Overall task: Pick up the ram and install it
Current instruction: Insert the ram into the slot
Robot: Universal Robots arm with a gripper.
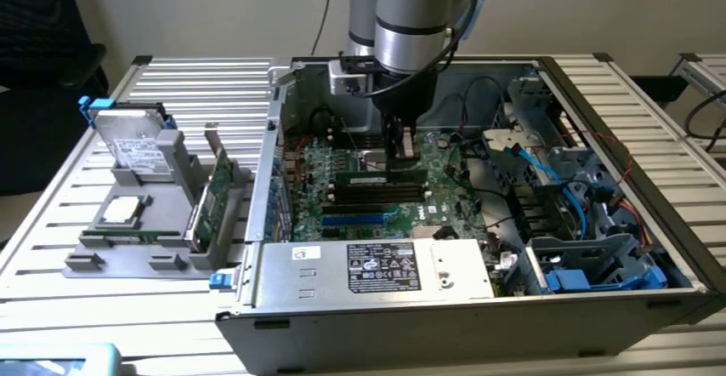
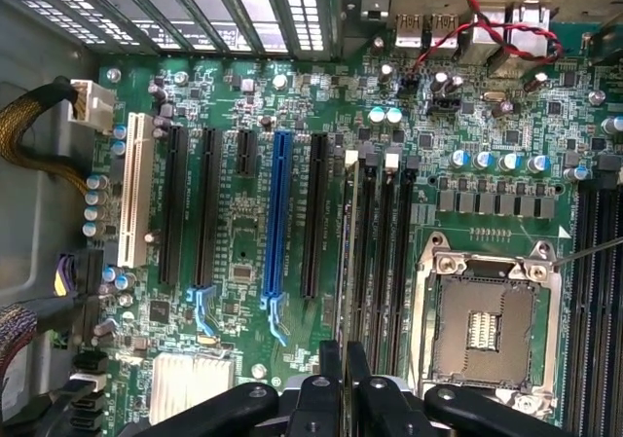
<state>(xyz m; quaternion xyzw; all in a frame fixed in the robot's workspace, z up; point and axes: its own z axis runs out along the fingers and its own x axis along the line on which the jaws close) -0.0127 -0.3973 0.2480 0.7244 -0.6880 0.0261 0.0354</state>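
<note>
Item: gripper [image 1: 399,156], centre of the exterior view, reaching down into the open computer case [image 1: 340,329]. Fingers [image 2: 331,364] drawn nearly together, pinching the top edge of the ram [image 1: 380,175].

Item: ram [image 2: 348,252], thin green stick standing on edge along the memory slots [image 2: 384,252] of the motherboard [image 2: 234,262], beside the bare CPU socket [image 2: 484,325]. Whether it is fully seated cannot be told.

Item: grey holder [image 1: 125,253], the exterior view's left, on the slatted table [image 1: 182,78]; carries a hard drive [image 1: 136,150] and an expansion card [image 1: 216,197].
</note>
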